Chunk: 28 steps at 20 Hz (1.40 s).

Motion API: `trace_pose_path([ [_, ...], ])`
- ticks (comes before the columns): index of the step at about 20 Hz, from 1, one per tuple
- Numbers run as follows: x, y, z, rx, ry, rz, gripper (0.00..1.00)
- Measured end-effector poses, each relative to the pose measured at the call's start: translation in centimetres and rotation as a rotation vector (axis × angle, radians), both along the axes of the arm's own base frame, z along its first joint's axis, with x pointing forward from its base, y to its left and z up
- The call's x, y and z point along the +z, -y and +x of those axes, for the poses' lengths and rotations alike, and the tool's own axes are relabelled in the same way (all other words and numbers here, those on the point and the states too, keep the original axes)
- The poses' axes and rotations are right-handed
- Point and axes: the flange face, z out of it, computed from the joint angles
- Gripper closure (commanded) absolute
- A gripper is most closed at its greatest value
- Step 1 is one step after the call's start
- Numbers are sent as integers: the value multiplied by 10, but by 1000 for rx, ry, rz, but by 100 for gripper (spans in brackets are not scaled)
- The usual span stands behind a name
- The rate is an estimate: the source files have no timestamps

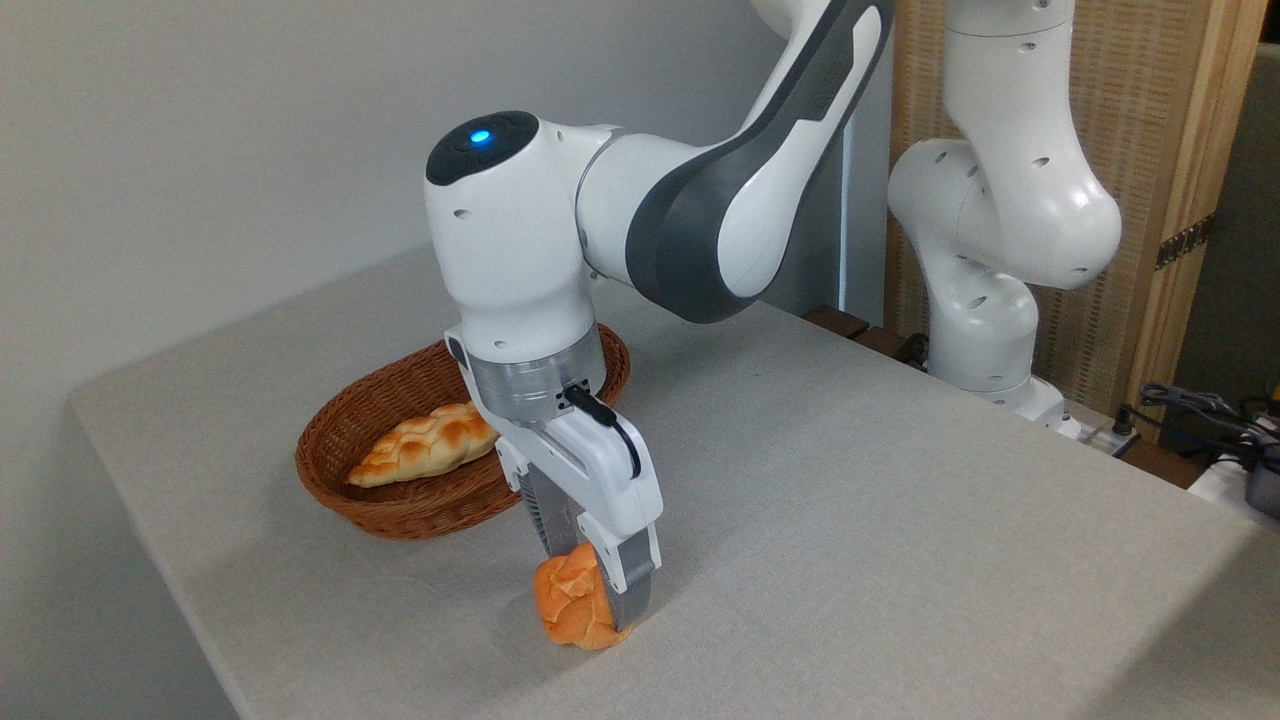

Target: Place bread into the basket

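Small round bun (572,606), orange-golden with a lumpy, knotted top, sitting on the grey bench (850,500) near its front edge. Gripper (590,590) reaching down from a white arm (520,250), its two grey fingers (630,590) still open around the bun's sides. Just behind and to the left, apart from the bun, an oval reddish-brown wicker basket (400,515) holding a long, paler braided loaf (425,455) with browned bumps.
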Motion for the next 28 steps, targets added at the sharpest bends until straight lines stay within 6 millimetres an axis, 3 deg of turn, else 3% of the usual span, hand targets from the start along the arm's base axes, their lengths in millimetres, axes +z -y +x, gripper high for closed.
trace_pose_path([
  [7, 0, -3, 0, -40, 0, -1, 61],
  [21, 3, -3, 1, -40, 6, -1, 60],
  [23, 9, -2, 2, -36, 20, -8, 59],
  [28, 55, 9, -1, -6, 108, -99, 58],
])
